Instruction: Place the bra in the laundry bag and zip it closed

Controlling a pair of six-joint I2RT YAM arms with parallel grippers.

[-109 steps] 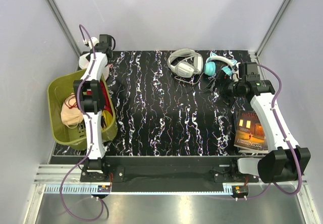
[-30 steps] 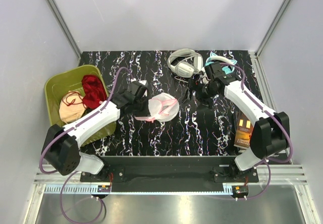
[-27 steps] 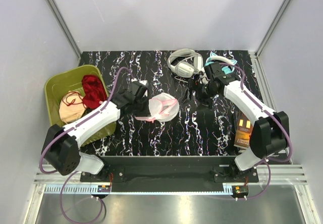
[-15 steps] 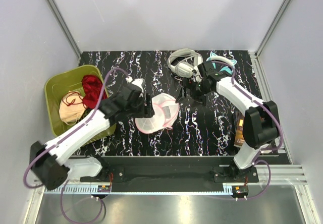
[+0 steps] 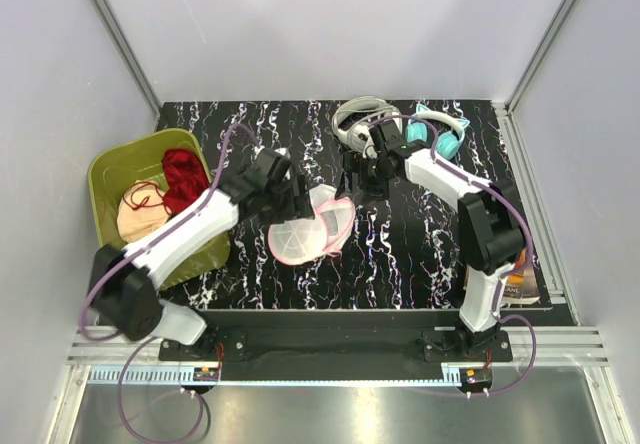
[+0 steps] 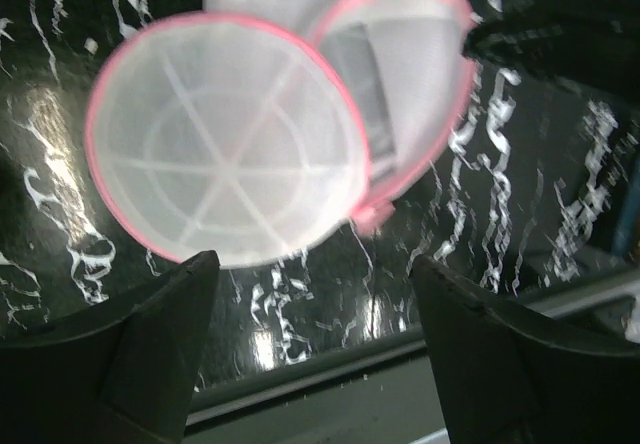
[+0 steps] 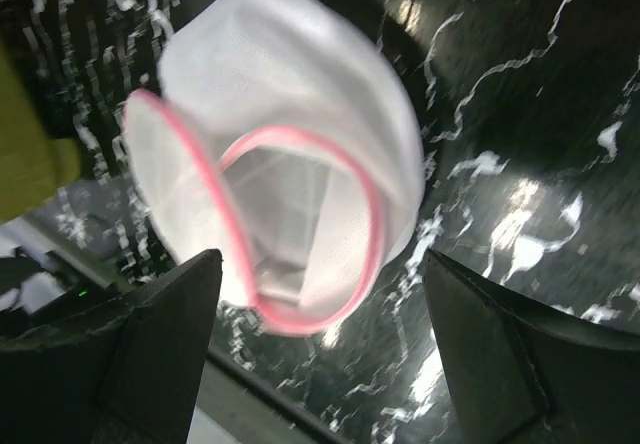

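Observation:
The laundry bag (image 5: 306, 232), white mesh with pink trim, lies on the black marbled table, its round flap (image 6: 222, 154) folded open beside the pouch's mouth (image 7: 296, 202). My left gripper (image 5: 297, 200) hovers just behind the bag, open, with nothing between its fingers (image 6: 150, 349). My right gripper (image 5: 355, 180) is open to the bag's back right, looking into the mouth, and touches nothing. The peach bra (image 5: 138, 221) lies in the olive-green basket (image 5: 108, 172) at the left, far from both grippers.
A dark red garment (image 5: 183, 178) sits in the basket beside the bra. White headphones (image 5: 358, 124) and teal headphones (image 5: 441, 140) lie at the back, right behind the right arm. A book (image 5: 520, 276) rests near the right edge.
My left gripper opened and let go of the laundry bag, which now rests on the table with its flap spread. My right arm swung left, closer to the bag.

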